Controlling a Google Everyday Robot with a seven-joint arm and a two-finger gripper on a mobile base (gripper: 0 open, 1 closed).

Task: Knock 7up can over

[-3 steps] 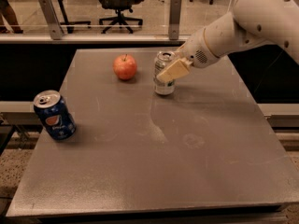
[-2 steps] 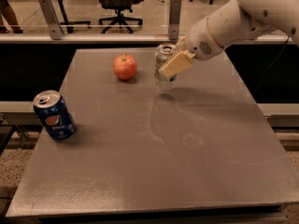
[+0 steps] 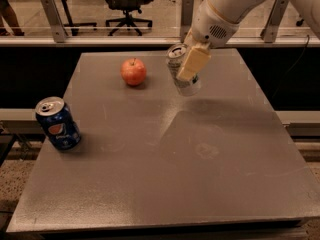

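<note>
Since earlier, 7up can (image 3: 188, 87) leans further, top toward apple (image 3: 133, 71). Pincer (image 3: 183, 72) right of apple, grasping can. Can not flat on bench (image 3: 200, 184); we judge toppling unfinished.

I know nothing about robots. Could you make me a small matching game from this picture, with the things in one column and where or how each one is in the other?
Things:
1. apple
2. Pepsi can
3. 7up can
4. gripper

Descriptions:
A. tilted, top leaning left
B. standing upright near the left edge of the table
C. cream-coloured, across the near side of the 7up can
D. red, to the left of the 7up can

Pairs: 1-D, 2-B, 3-A, 4-C
</note>
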